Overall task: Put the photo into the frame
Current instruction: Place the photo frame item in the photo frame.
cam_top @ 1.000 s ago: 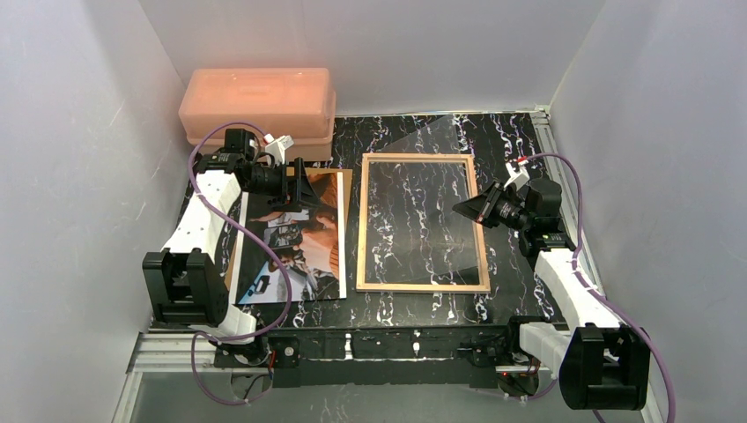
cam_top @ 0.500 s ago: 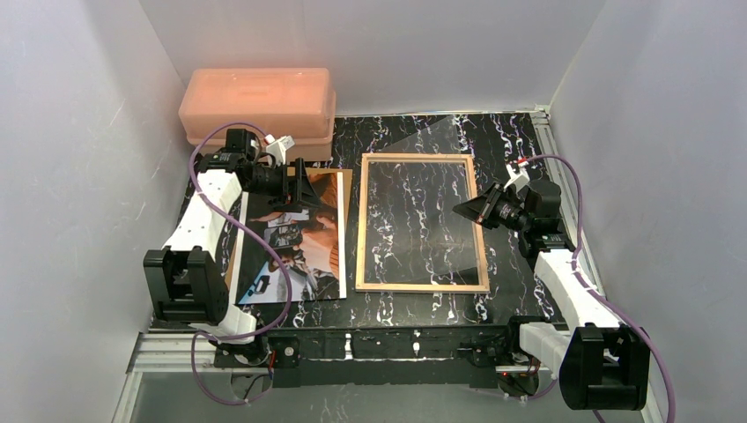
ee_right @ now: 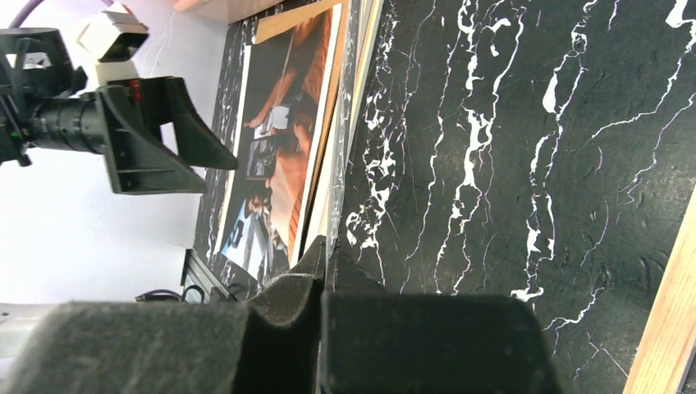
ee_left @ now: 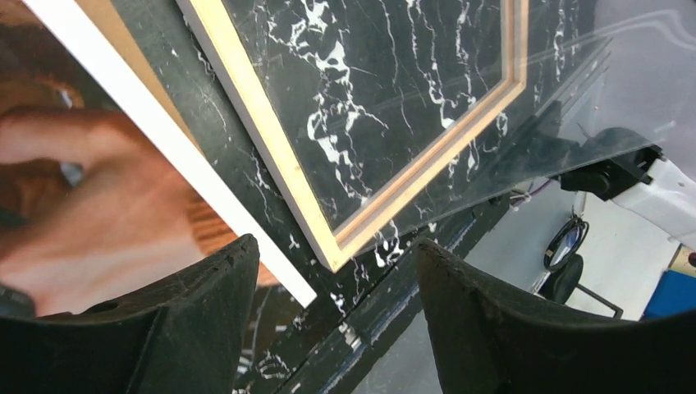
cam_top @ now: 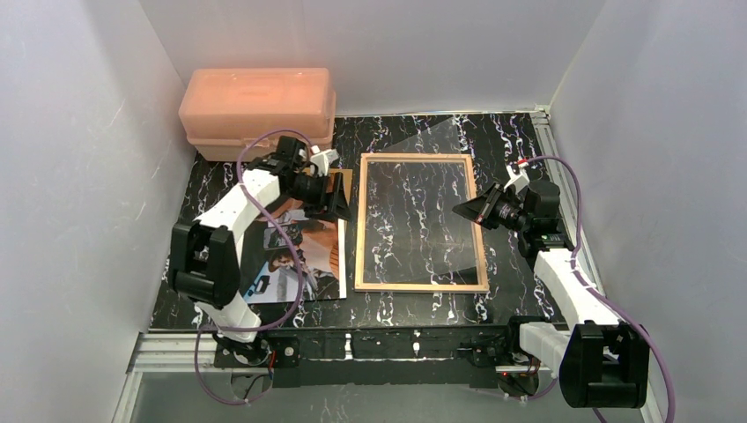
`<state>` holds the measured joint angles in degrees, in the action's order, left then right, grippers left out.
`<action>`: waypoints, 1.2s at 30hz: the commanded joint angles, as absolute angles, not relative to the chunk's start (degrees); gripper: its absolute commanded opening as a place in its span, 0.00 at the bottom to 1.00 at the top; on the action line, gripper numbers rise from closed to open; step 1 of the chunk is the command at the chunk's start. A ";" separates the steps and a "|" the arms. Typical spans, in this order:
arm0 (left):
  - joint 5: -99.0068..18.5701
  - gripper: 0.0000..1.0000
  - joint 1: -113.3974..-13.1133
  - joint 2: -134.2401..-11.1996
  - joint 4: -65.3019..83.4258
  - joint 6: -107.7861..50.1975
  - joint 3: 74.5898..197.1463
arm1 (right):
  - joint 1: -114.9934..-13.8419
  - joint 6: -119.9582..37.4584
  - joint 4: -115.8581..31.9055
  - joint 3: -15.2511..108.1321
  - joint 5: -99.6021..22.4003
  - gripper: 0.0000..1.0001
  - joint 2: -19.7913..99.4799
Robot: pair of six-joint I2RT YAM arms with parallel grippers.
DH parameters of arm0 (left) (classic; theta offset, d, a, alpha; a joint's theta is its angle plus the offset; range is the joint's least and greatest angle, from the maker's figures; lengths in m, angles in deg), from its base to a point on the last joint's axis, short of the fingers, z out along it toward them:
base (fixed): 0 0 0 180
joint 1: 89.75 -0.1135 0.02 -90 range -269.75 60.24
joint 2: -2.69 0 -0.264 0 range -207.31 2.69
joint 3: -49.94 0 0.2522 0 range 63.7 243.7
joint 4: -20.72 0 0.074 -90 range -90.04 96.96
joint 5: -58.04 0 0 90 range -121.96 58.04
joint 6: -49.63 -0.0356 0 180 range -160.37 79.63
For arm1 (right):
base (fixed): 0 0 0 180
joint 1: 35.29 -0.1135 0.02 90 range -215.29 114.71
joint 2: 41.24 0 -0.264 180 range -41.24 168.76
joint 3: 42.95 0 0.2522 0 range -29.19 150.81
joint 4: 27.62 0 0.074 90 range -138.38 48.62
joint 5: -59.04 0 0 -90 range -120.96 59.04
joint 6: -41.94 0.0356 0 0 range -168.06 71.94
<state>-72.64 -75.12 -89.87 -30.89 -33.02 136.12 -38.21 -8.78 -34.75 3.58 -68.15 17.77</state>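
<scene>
Now, left pincer (cam_top: 338,196) parted, above photo (cam_top: 310,257)

Photo (cam_top: 319,254) left of frame (cam_top: 421,287), clear pane (cam_top: 436,141) above it

- Overhead view: bright, even white light, sharp throughout, only faint shadows on the walls (cam_top: 79,220).
- The tilted clear pane (cam_top: 436,139) carries a pale sheen.
- Left wrist view: photo (ee_left: 98,205) blurred up close.
- Right wrist view: fingers (ee_right: 427,345) soft; top-left corner washed out.
</scene>
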 commanded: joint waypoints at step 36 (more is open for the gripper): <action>-67.09 0.21 -68.38 -109.00 -18.33 -26.22 136.32 | -40.53 -4.16 -32.24 6.59 -66.75 0.01 15.39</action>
